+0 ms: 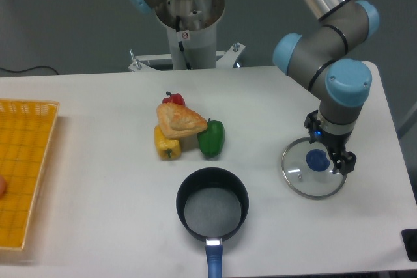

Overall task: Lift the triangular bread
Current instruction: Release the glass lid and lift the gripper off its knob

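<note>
The triangular bread (179,120) is golden-brown and rests on top of a cluster of peppers in the middle of the table: a yellow one (167,144), a green one (212,138) and a red one (172,99) behind it. My gripper (328,149) hovers far to the right of the bread, just above a glass lid (311,175) with a blue knob (317,159). Its fingers stand apart with nothing held between them.
A black saucepan (212,203) with a blue handle stands in front of the peppers near the table's front edge. A yellow basket (23,167) lies at the left edge. The robot's base (186,17) rises behind the table.
</note>
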